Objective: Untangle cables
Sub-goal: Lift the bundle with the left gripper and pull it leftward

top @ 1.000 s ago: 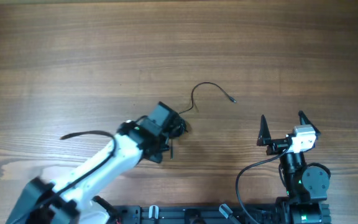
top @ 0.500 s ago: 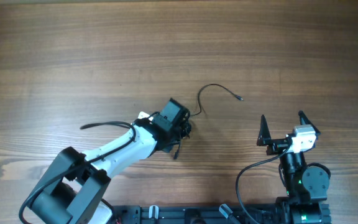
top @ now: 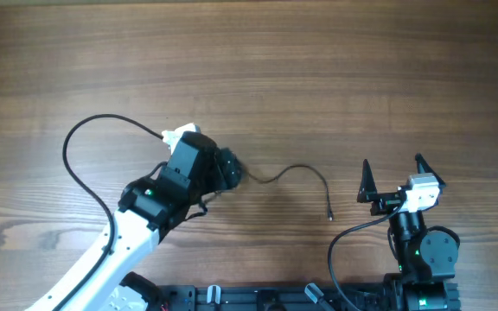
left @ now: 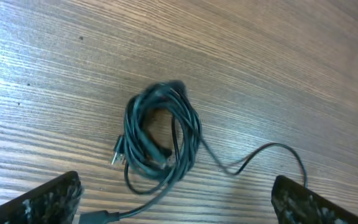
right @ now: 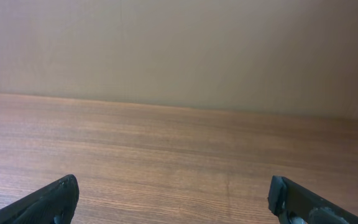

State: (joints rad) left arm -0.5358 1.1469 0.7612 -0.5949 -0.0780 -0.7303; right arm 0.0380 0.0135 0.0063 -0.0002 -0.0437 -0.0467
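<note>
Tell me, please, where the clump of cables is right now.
In the overhead view the clump of cables lies left of centre on the table, in front of the open left gripper; one strand trails toward the right gripper.

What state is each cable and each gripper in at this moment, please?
cables, coiled in a tangled clump, unheld.
loose tail, trailing out of the clump toward the right gripper, plug tip lying free.
left gripper, open, over the clump, gripping nothing.
right gripper, open, empty, apart from the cables.
</note>
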